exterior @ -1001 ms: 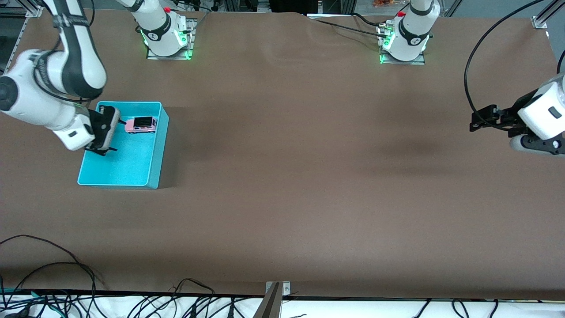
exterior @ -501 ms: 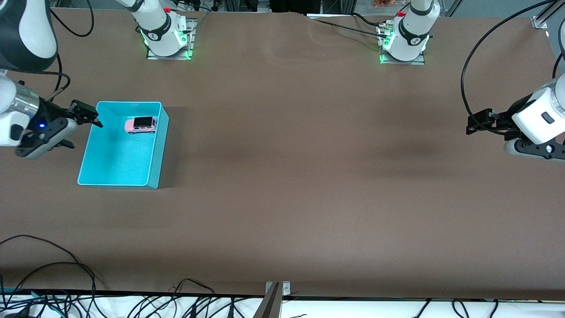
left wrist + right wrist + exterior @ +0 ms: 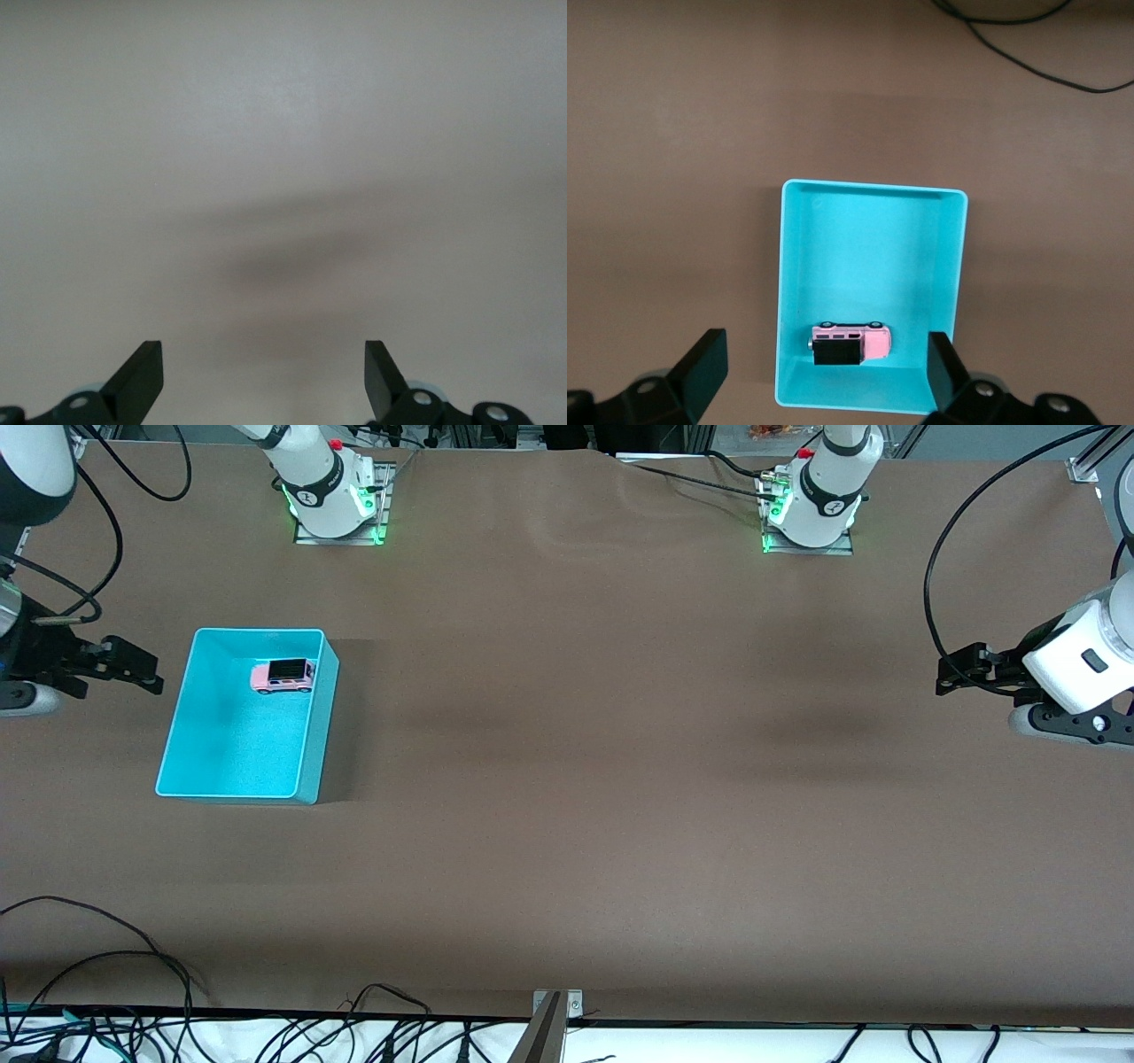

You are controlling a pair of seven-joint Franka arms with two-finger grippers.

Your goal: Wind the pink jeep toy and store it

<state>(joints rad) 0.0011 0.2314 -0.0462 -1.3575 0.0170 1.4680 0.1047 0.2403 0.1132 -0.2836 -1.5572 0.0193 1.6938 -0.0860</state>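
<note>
The pink jeep toy [image 3: 283,676] lies in the cyan bin [image 3: 232,748], near the bin's wall farthest from the front camera. It also shows in the right wrist view [image 3: 850,343], inside the bin [image 3: 868,257]. My right gripper [image 3: 142,671] is open and empty, over bare table beside the bin, at the right arm's end of the table. Its fingers [image 3: 702,361] frame the bin from above. My left gripper [image 3: 957,670] is open and empty over bare table at the left arm's end. In the left wrist view [image 3: 263,347] it shows over nothing but brown table.
The two arm bases [image 3: 335,491] [image 3: 811,500] stand along the table edge farthest from the front camera. Loose cables [image 3: 106,957] and a metal bracket [image 3: 554,1014] lie at the edge nearest that camera. A cable [image 3: 1028,53] shows past the bin.
My right gripper has come up from over the bin and moved off toward the right arm's end of the table. The jeep stays in the bin. My left gripper has barely shifted.
</note>
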